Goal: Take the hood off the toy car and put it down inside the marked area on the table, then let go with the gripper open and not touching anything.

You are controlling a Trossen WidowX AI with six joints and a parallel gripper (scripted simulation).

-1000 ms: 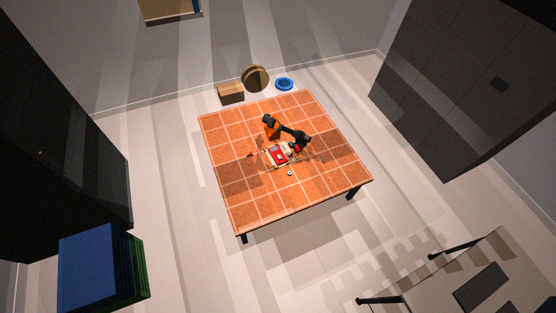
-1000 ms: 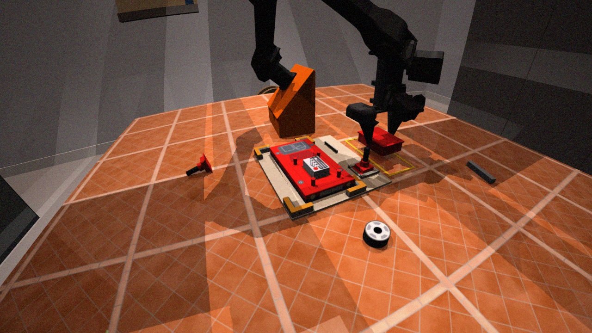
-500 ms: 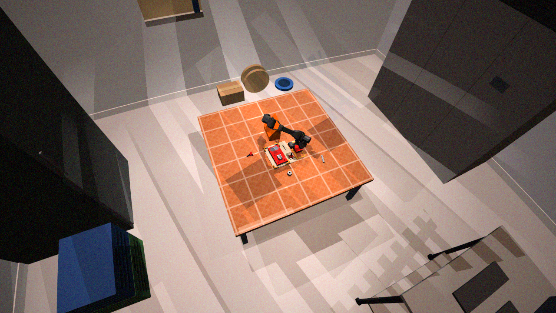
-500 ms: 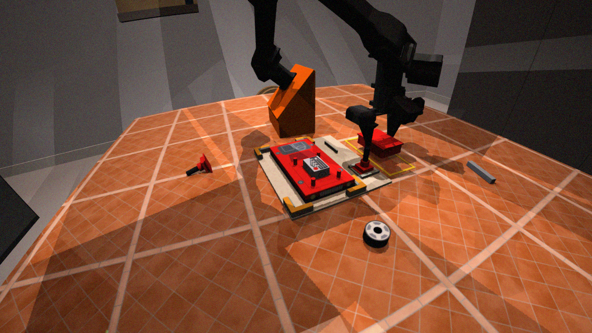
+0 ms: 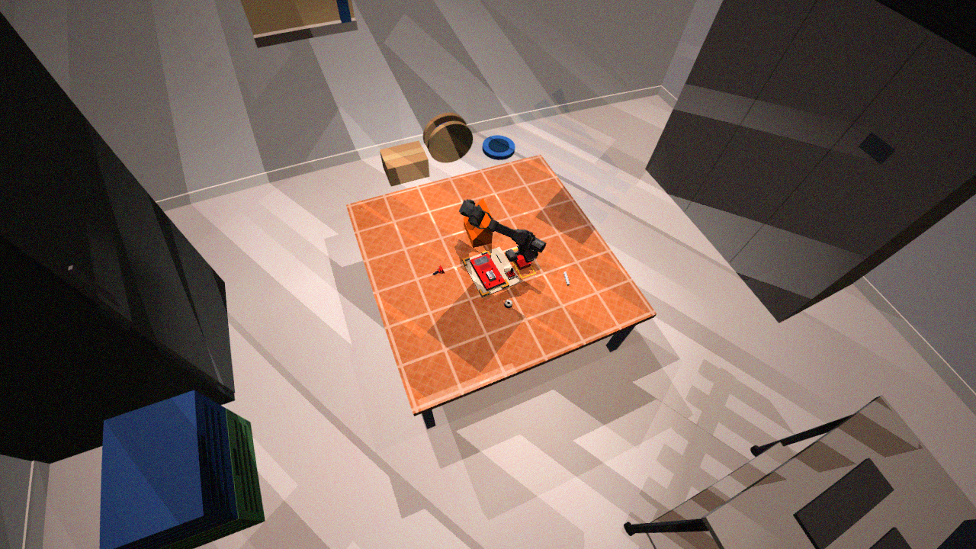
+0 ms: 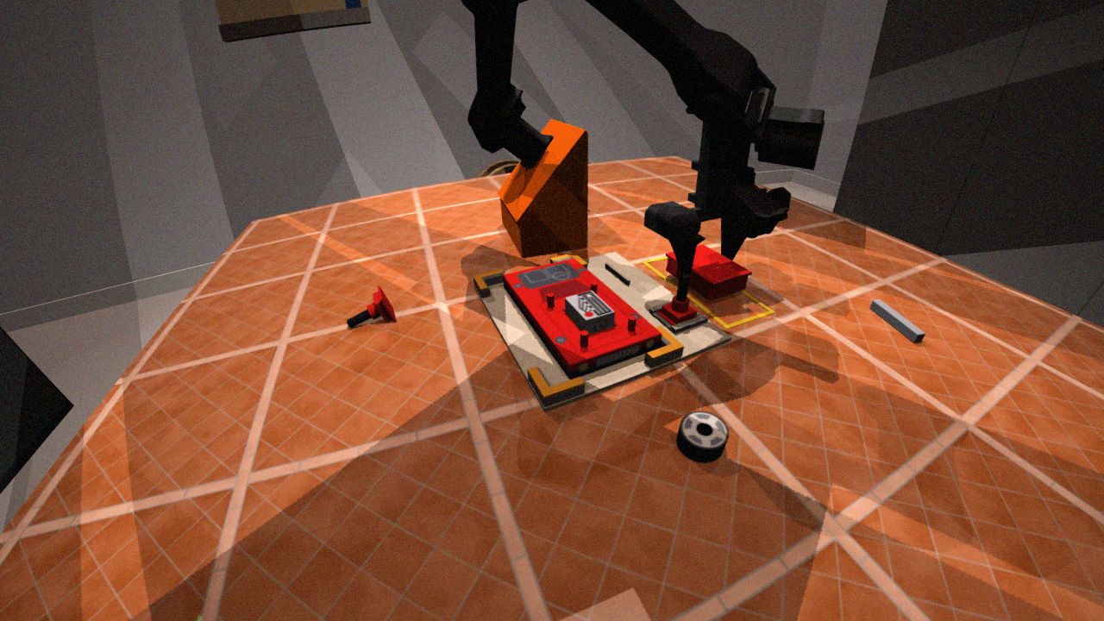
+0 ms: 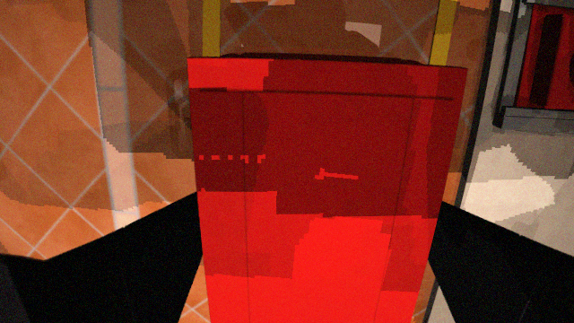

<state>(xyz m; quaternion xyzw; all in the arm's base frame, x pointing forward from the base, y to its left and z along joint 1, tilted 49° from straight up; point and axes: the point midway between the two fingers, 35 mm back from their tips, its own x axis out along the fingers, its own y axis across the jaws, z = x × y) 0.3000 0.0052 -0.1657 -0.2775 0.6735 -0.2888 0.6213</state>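
Observation:
The red box-shaped hood (image 5: pixel 524 261) (image 6: pixel 721 272) (image 7: pixel 332 135) is off the toy car (image 5: pixel 483 268) (image 6: pixel 610 340). My gripper (image 6: pixel 707 279) (image 7: pixel 316 207) is shut on the hood, one black finger on each side of it. The hood is level and low over the marked area (image 6: pixel 749 319) (image 7: pixel 212 27), a yellow outline on the table. It hides the outline's middle part, and the near end shows beyond it. Whether its underside touches the table cannot be told. The car's grey engine block (image 6: pixel 590 310) and short posts show uncovered.
The pale board (image 6: pixel 509 317) bears the car and a red-based post piece (image 6: pixel 680 313), with my near finger behind it in the exterior view. Around lie a wheel (image 5: pixel 508 302) (image 6: pixel 702 437), a grey bar (image 5: pixel 566 278) (image 6: pixel 897 321) and a red-black piece (image 5: pixel 438 270) (image 6: pixel 378 306).

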